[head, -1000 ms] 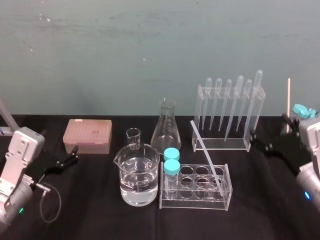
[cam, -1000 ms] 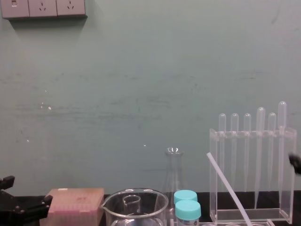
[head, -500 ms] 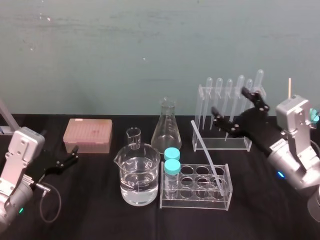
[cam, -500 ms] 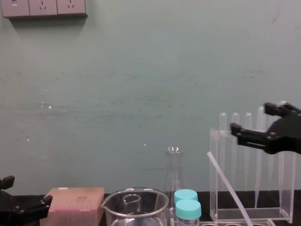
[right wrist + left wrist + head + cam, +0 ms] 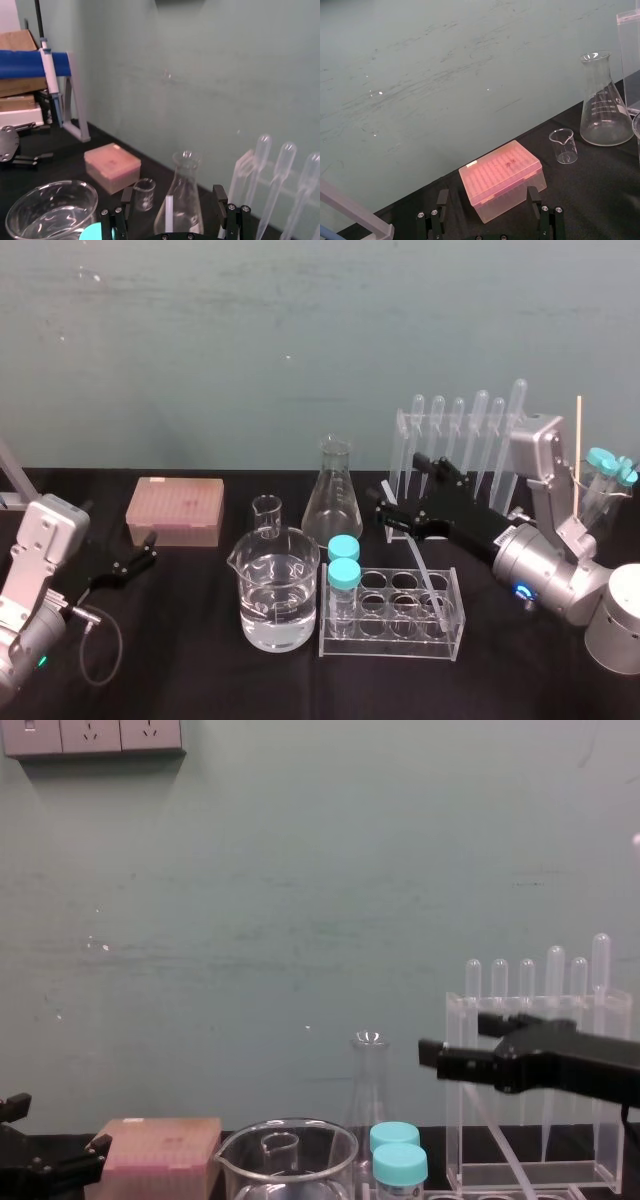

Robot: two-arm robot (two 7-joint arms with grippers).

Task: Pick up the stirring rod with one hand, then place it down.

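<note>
The grasp is judged in hand: the right gripper (image 5: 400, 487) is held spread about the top of the stirring rod (image 5: 428, 580), leaned in the test-tube rack (image 5: 390, 648), and a gentle closing is called for next, while the left gripper (image 5: 148, 548) is parked far left.

Stirring rod (image 5: 424, 575) translucent plastic; flask (image 5: 333, 502) glossy glass
</note>
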